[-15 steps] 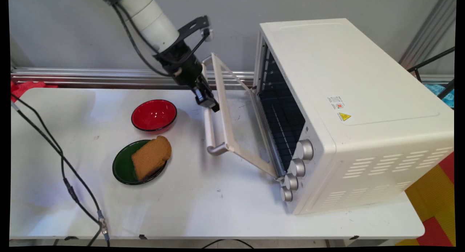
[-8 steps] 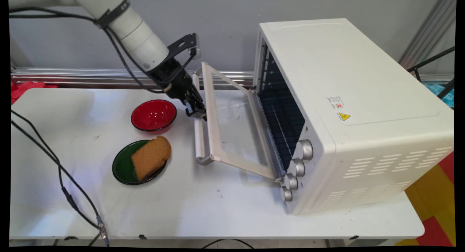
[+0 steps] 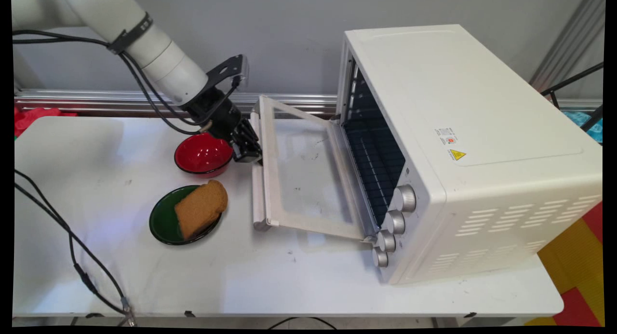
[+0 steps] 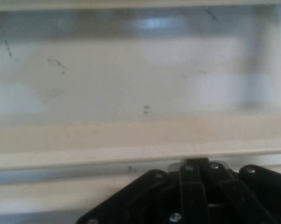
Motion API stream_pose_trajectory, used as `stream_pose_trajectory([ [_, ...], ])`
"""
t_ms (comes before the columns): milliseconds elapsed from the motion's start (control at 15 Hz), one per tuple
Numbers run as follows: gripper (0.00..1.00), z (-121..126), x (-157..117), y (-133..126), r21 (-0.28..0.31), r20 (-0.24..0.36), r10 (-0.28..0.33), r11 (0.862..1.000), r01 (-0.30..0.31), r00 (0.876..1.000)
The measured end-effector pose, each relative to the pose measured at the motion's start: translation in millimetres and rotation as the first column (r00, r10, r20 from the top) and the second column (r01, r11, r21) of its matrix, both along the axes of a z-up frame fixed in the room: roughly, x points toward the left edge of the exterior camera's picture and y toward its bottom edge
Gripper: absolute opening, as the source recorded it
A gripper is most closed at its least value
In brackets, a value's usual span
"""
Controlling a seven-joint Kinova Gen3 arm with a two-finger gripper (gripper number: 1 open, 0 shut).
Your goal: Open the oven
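A white toaster oven [image 3: 462, 131] stands at the right of the table, its glass door [image 3: 303, 180] swung down almost flat. In the main view my black gripper [image 3: 248, 155] is shut on the far part of the door's pale bar handle [image 3: 258, 194]. The hand view has the gripper [image 4: 196, 164] closed against the handle [image 4: 84, 158], with the door's glass pane [image 4: 131, 84] filling the picture beyond. Just left of the gripper sits a red bowl [image 3: 202, 153], partly hidden by the wrist.
A dark green plate [image 3: 161, 223] carrying a slice of brown bread [image 3: 200, 208] lies in front of the red bowl. Black cables [image 3: 72, 237] trail over the table's left side. Several silver knobs [image 3: 395, 222] line the oven's front.
The gripper has moved left and down with the handle, swinging the oven door from half open to nearly flat. The wrist now covers part of the red bowl.
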State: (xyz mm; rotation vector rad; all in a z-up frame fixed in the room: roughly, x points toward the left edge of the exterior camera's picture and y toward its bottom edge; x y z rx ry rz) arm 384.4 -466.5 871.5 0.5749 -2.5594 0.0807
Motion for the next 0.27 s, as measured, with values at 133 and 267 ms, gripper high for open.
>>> stream_pose_trajectory([
  [133,0.00,-0.8,6.6,1.6,-0.007,-0.004,-0.010,1.000,0.010,1.000],
  [267,0.00,0.0,11.9,2.8,-0.012,-0.008,-0.018,1.000,0.018,1.000],
])
